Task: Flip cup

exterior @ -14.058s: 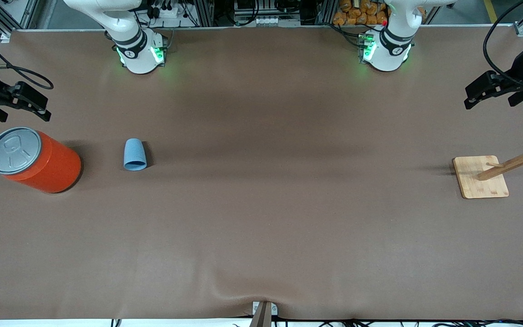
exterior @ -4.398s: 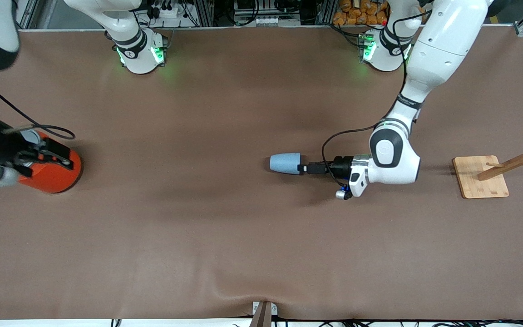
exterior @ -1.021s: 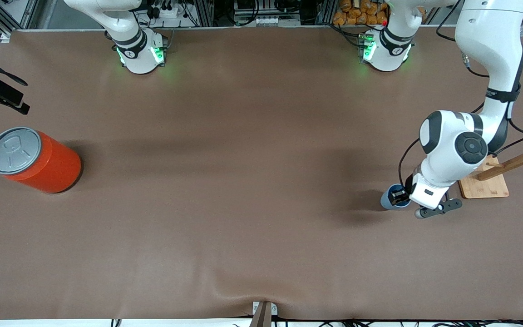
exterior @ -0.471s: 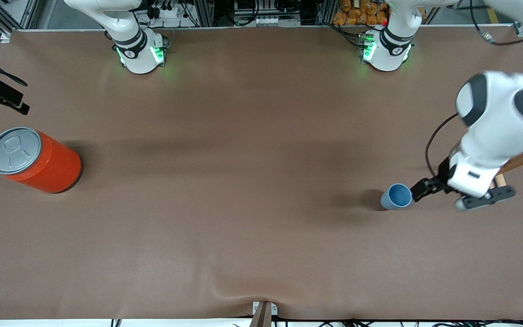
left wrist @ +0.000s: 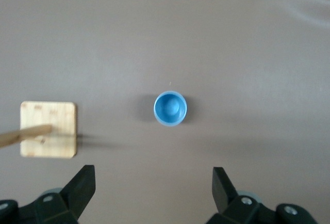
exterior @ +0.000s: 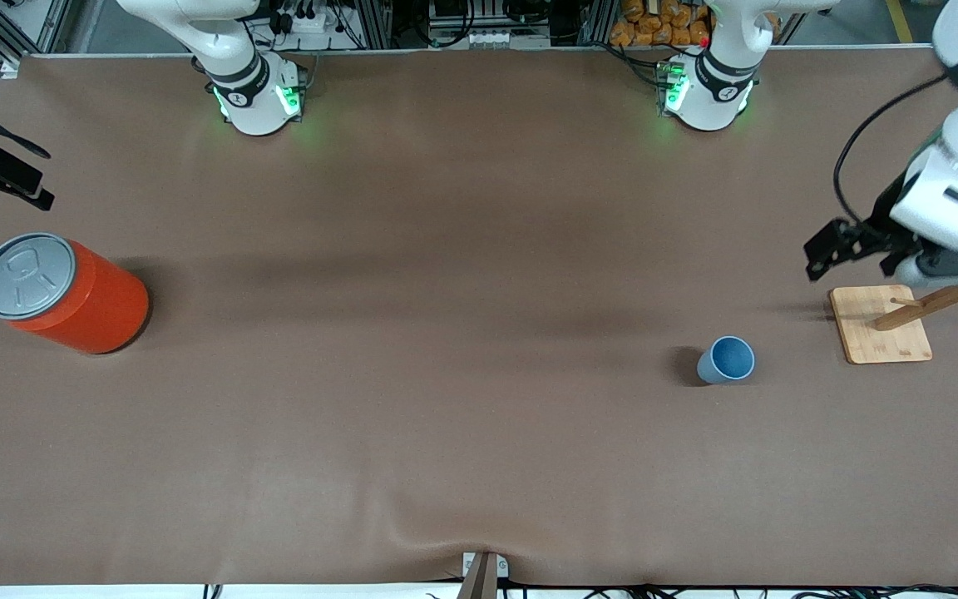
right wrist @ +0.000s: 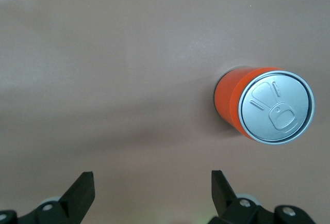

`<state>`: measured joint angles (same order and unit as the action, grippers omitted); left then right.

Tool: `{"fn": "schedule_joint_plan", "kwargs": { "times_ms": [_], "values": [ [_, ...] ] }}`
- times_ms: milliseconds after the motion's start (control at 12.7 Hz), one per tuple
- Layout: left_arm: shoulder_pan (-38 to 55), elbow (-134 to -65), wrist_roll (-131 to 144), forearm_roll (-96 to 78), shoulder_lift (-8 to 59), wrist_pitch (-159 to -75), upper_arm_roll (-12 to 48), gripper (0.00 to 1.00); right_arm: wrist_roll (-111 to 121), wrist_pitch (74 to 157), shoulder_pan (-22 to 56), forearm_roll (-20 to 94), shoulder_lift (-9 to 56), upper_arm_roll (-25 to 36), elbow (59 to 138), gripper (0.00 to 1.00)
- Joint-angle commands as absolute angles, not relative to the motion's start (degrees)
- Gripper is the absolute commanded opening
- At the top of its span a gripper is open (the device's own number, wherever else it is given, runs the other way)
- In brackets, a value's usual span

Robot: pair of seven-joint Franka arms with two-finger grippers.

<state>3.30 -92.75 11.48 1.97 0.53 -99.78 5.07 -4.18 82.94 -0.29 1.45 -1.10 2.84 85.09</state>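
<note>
No readable writing anywhere, just an embossed pull-tab shape on the grey lid of the orange can (exterior: 63, 294); no brand visible.

Using the cup as the landmark, biggest stuff first. The brown table (exterior: 446, 433) fills everything. The orange can stands way off toward the right arm's end, well apart from the cup. The wooden peg rack (exterior: 882, 323) on its square base sits near the cup, toward the left arm's end and slightly farther from the front camera. The cup (exterior: 727, 360) itself stands upright, mouth up, darker blue inside showing, nothing touching it.

The left gripper (exterior: 857, 249) is up in the air over the table beside the rack's base, fingers spread wide apart and empty. Half a second ago it was right next to the cup's rim, and a second ago it was clamped on the cup, so it's let go and pulled away. The right gripper (exterior: 1, 170) waits above the table near the can, fingers spread wide too, same spot as before.
</note>
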Motion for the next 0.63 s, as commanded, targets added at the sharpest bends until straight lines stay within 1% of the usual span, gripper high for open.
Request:
{"fn": "schedule_joint_plan", "kwargs": {
  "times_ms": [0,314,550],
  "values": [
    [3.1,-92.5,10.5,2.5,-2.5,-95.5,5.2,1.0,-4.6,82.1,-0.6,1.4,-0.5,2.6,83.7,1.0],
    [2.8,-93.2,8.8,0.8,-5.6,-89.7,4.7,1.0,-4.5,82.1,-0.9,1.4,-0.5,2.7,83.7,1.0],
    [0.7,-93.1,6.4,-3.1,-7.4,-87.8,5.2,1.0,-4.6,82.1,-0.9,1.4,-0.5,2.6,83.7,1.0]
  ]
}}
